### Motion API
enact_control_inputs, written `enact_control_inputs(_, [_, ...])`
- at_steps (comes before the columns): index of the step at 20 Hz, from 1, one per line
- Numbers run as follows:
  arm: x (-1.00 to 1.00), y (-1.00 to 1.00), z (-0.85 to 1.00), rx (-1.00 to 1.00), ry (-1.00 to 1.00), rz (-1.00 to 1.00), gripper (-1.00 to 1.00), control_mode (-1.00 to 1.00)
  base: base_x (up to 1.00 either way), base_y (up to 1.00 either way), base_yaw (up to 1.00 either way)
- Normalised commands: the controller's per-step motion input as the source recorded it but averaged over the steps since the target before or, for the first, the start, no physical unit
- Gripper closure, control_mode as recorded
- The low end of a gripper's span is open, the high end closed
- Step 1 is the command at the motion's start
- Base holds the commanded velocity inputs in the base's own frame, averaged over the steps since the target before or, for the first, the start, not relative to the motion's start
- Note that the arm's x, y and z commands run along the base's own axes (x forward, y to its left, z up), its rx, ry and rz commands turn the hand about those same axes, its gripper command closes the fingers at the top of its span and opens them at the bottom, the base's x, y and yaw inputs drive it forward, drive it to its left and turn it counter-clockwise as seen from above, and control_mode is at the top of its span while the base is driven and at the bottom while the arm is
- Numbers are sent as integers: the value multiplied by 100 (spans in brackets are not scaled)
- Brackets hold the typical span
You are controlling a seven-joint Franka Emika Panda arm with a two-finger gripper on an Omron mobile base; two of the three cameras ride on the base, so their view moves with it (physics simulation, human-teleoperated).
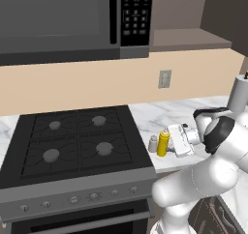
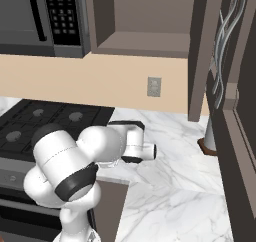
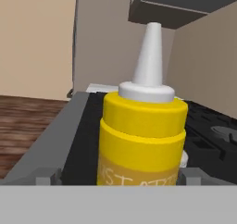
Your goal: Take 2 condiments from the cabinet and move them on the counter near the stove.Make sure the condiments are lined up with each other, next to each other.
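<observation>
So the squeeze bottle [image 1: 163,142] stands on the table [image 1: 150,119], shaker [image 1: 153,143] just left, stove [image 1: 72,141] further left, my claw [image 1: 170,142] right beside it.

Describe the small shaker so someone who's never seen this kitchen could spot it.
Find the black stove, then the marble counter on its right. Near the front edge stands a yellow bottle; the shaker is next to it on the stove side, shorter, pale grey, with a rounded cap.
</observation>
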Motion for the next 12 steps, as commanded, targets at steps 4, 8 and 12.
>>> enact_control_inputs(4, [-22,-8,11,0,-4,-3,-100,-100,0,0,0])
enact_control_inputs(8, [-12,-10,16,0,-6,-3,-100,-100,0,0,0])
enact_control_inputs(12, [12,-9,11,0,-3,0,-100,-100,0,0,0])
